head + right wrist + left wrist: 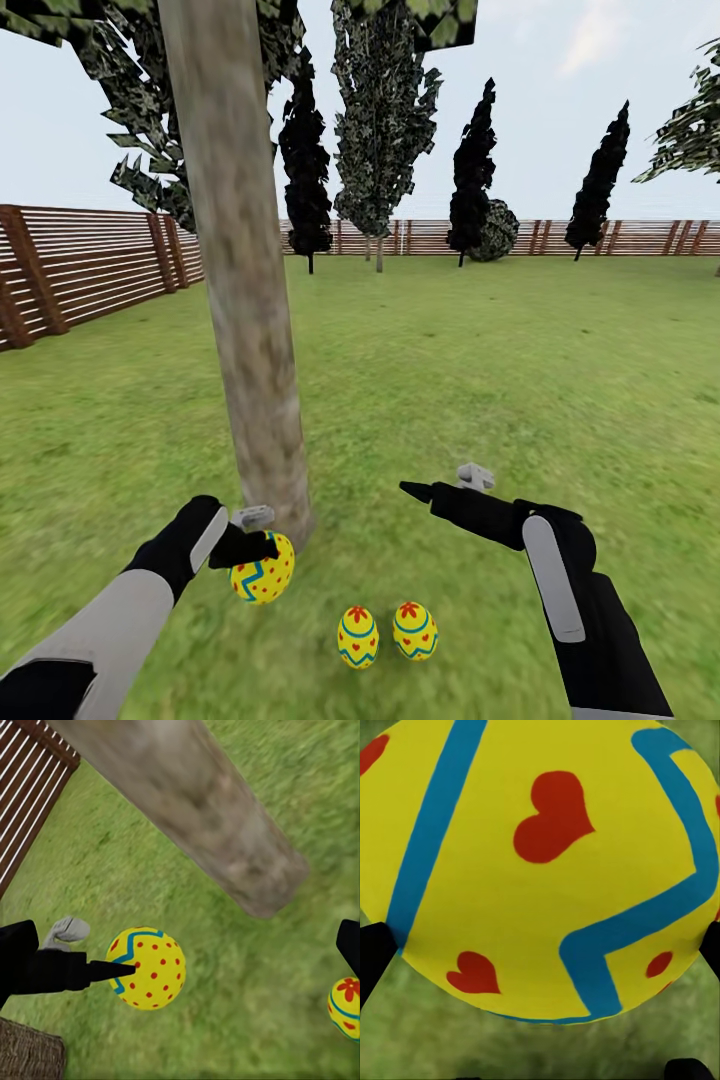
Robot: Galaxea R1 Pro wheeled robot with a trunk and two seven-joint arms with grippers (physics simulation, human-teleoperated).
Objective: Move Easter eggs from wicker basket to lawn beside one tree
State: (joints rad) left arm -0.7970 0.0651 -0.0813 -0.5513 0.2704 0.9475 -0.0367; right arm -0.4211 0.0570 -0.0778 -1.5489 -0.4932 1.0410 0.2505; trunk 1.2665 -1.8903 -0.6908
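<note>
Yellow egg [540, 870], seen at close range from the left wrist, with red hearts and a blue zigzag band, clamped between the two dark fingertips [373, 952] of the left gripper [262, 548], one at each side of the shell; grass lies beneath it. From the head, this held egg sits at the end of the left gripper, just beside the foot of the tree [245, 290], whose thick grey-brown trunk leans slightly; whether the egg touches the lawn [520, 380] cannot be told. Two further eggs [358, 637] [415, 631] stand upright on the grass side by side, near the trunk base, between the two arms. Right gripper [445, 485] held over the grass, apart from all eggs; its fingers stand spread with nothing between them. Brown slat fence [80, 265] and dark narrow trees [306, 170] bound the lawn behind. Wicker weave [26, 1054] shows at a corner of the right wrist view
</note>
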